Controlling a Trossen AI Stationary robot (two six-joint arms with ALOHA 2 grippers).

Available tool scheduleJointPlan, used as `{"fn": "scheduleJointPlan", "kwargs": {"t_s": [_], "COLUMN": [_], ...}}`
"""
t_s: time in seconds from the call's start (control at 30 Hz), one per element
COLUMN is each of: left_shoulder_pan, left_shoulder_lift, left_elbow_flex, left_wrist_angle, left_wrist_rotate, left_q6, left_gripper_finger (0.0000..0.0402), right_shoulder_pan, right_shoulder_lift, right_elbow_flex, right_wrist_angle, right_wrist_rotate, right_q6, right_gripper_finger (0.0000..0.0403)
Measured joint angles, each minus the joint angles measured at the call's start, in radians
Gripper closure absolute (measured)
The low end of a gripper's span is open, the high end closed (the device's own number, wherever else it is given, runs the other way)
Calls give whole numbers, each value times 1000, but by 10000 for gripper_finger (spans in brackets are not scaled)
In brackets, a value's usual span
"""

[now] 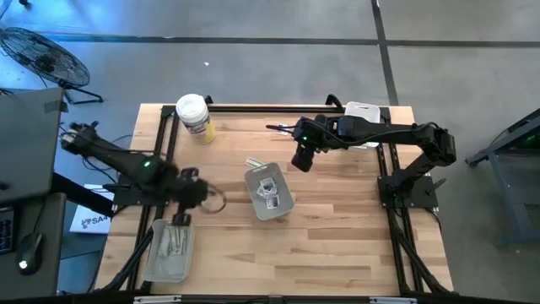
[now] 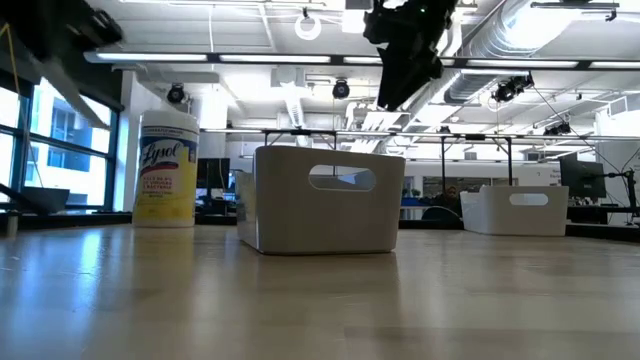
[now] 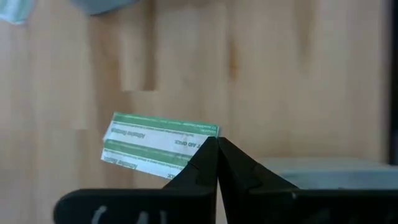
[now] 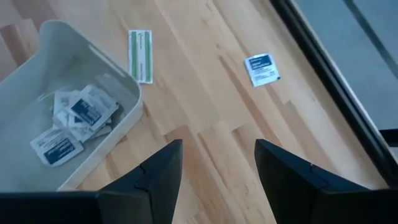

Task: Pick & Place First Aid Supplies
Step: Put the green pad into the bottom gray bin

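Green-striped, the narrow paper strip packet (image 3: 160,147) is pinched in your left gripper (image 3: 216,144) on the way to the clear tray (image 1: 156,263) at the tabletop's near-left corner; lower and release next, I judge; your right gripper (image 4: 217,163) hangs half open over mid-table.

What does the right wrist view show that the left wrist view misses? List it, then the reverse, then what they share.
Only the right wrist view: the open right gripper above the table, a grey bin holding white packets, a green strip lying flat beside the bin, and a lone white packet farther out.

Only the left wrist view: the left gripper shut on the end of a green-striped strip, holding it above the wood.

Both: the wooden table below and a green strip of the same kind.
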Motion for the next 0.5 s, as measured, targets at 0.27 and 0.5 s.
{"fn": "scheduleJointPlan", "kwargs": {"t_s": [0.27, 0.5], "left_shoulder_pan": [-427, -783], "left_shoulder_lift": [1, 62], "left_elbow_flex": [70, -17], "left_wrist_angle": [-53, 48], "left_wrist_rotate": [-18, -155], "left_q6": [-455, -834], "left_gripper_finger": [401, 401], "right_shoulder_pan": [0, 0], "right_shoulder_lift": [0, 0], "right_elbow_flex": [0, 0], "right_wrist_angle": [17, 32], "right_wrist_rotate": [35, 34], "right_q6": [0, -7], "right_gripper_finger": [208, 208]}}
